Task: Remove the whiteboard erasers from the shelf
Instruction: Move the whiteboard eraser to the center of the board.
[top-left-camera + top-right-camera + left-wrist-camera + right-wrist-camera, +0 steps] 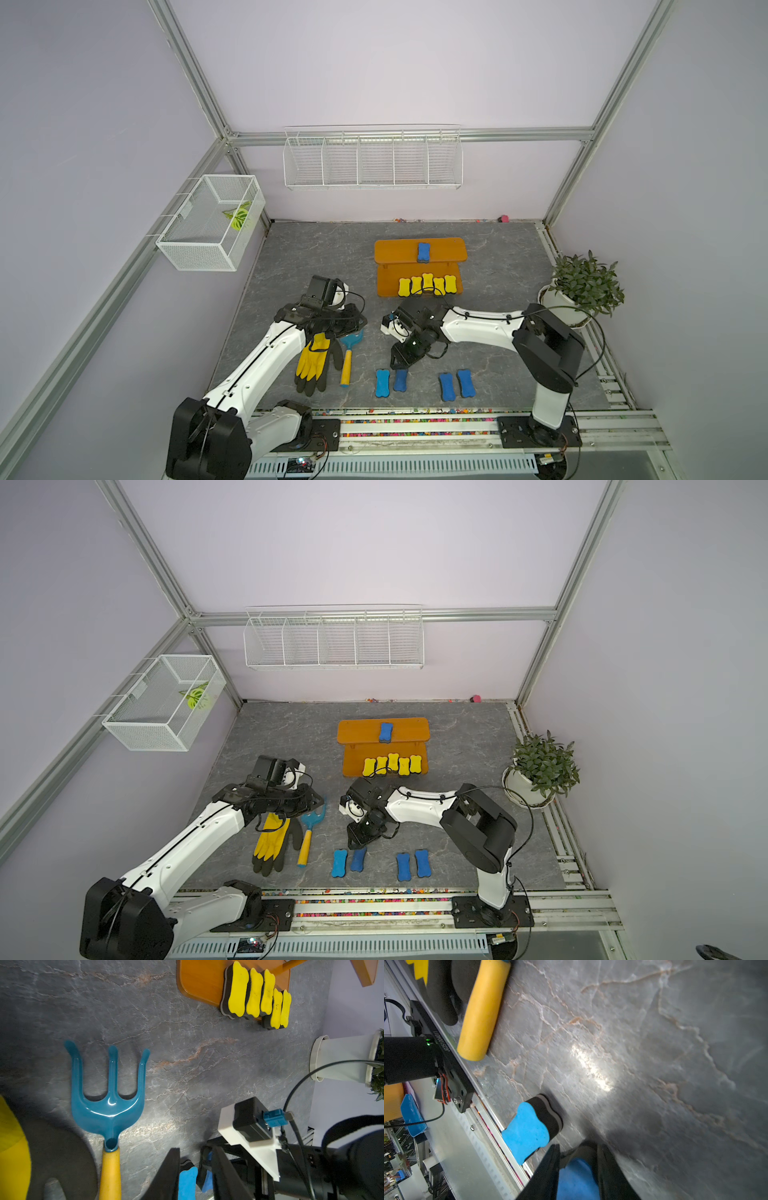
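Has the right jaws partly open around a blue eraser, low over the grey marbled tabletop. Holds the left jaws partly apart and empty above a teal rake. Has three more blue erasers flat near the right jaws, one just beside. Faces, beyond both jaws, the orange shelf: five yellow erasers on the lower board, a lone blue eraser on top. Sits within lilac walls and an aluminium frame.

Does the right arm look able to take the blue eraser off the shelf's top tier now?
Probably not yet: the right gripper is partly open around another blue eraser; otherwise the path to the top-tier eraser looks open.
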Robot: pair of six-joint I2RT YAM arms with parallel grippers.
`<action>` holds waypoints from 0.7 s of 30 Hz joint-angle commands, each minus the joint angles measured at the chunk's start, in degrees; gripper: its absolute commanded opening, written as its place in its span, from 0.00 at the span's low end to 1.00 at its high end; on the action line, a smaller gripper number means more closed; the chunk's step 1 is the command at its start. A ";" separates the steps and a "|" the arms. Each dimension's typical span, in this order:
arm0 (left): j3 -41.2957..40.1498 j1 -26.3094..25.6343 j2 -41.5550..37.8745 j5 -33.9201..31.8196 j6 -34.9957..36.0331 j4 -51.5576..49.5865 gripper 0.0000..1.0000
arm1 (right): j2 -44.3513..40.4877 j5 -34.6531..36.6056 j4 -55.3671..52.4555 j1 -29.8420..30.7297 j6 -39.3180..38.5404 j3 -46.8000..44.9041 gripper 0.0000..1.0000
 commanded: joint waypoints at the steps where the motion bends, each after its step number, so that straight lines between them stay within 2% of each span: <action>1: 1.98 0.43 0.58 -0.22 1.44 -0.08 0.32 | -2.35 0.30 -1.07 1.01 0.89 -0.95 0.37; 17: 5.13 2.45 2.73 0.08 3.75 -0.26 0.32 | -3.36 1.17 -2.54 2.68 2.21 -0.64 0.37; 21: 6.73 2.58 3.72 0.15 4.11 0.01 0.32 | -5.66 3.94 -5.93 2.56 1.48 1.29 0.39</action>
